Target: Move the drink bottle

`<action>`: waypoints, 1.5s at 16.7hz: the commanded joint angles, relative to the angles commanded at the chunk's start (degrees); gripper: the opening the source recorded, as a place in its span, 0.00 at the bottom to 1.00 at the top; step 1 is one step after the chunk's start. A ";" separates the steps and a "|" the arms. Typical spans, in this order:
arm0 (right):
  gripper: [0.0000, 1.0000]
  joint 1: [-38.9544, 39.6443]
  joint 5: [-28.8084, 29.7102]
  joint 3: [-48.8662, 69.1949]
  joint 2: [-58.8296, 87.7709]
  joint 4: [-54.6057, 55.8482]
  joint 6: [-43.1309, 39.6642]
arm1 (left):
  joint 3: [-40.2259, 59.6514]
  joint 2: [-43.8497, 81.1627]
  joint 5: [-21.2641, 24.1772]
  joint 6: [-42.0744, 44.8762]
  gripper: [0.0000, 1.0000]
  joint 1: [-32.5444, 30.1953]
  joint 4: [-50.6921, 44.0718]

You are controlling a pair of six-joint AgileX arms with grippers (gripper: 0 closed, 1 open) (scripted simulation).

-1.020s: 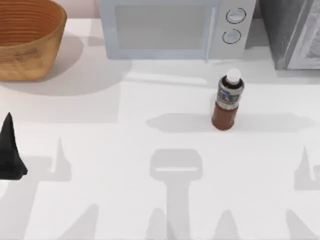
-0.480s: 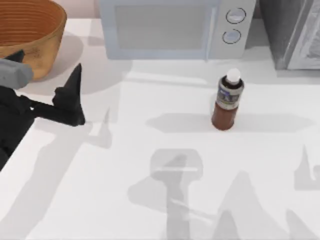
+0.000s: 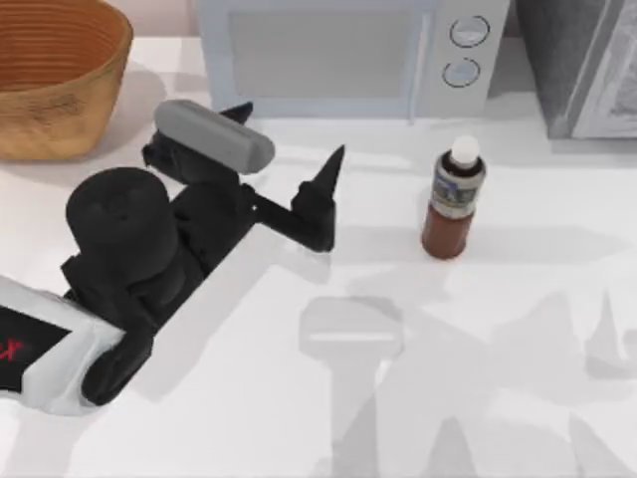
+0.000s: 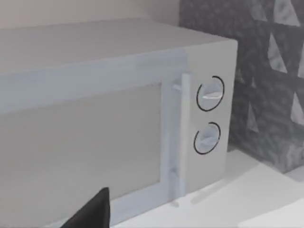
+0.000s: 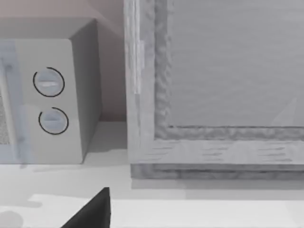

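Standing upright on the table [image 3: 299, 418], right of centre in the top view and just in front of the microwave's [image 3: 338, 55] dial end, the bottle [image 3: 453, 199] has not moved over the last second. What has changed is my left arm: a second ago only a dark fingertip showed at the table's left edge, half a second ago it was near the basket [image 3: 55, 75], and now the whole arm stretches across the left half of the table, with the left gripper [image 3: 318, 194] near the bottle's left side but not touching it. Both dark pointed fingers are visible from above and one tip [image 4: 92, 211] in the left wrist view; the fingers are apart. The bottle is small and reddish-brown, with a white screw cap and a grey-and-dark-blue label around its upper part. At the back left corner, the woven basket is open at the top, and its ribbed inside looks empty as far as the view reaches. The microwave's door is closed. A grey textured box [image 3: 582, 65] stands at the back right, beside the microwave. A right gripper fingertip [image 5: 92, 211] shows in the right wrist view, facing that box.
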 joint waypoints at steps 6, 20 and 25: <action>1.00 0.00 0.00 0.00 0.00 0.00 0.00 | 7.32 23.14 0.78 0.07 1.00 -7.79 15.90; 1.00 0.00 0.00 0.00 0.00 0.00 0.00 | 12.32 33.30 1.08 -0.04 1.00 -10.89 20.89; 1.00 0.00 0.00 0.00 0.00 0.00 0.00 | 25.94 38.10 0.70 -0.10 1.00 -11.44 12.44</action>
